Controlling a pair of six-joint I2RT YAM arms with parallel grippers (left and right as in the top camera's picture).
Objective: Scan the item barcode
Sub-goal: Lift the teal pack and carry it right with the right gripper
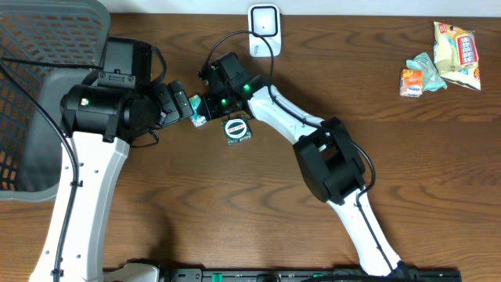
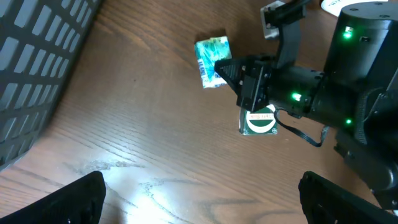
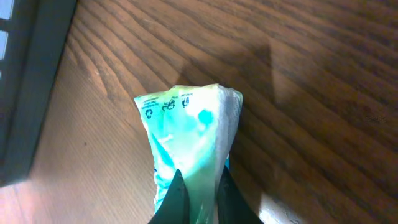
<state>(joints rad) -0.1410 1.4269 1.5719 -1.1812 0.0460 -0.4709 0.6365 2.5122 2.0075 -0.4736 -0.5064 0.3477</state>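
Nearest me, the right fingers are clenched on a teal-and-white packet lying on the wooden tabletop. The left fingers hang spread wide just beside it, holding nothing. A round-labelled item sits close by, and the white scanner stands farther back at the edge.

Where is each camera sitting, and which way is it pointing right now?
Overhead: fixed above the table, looking straight down; the left arm, the right arm, the basket and the scanner show.
Left wrist: on the left arm, looking down past its open left gripper at the right gripper pinching the teal packet.
Right wrist: on the right arm, close above that packet, its own fingers shut on it.
Shared: all three views show the teal packet.
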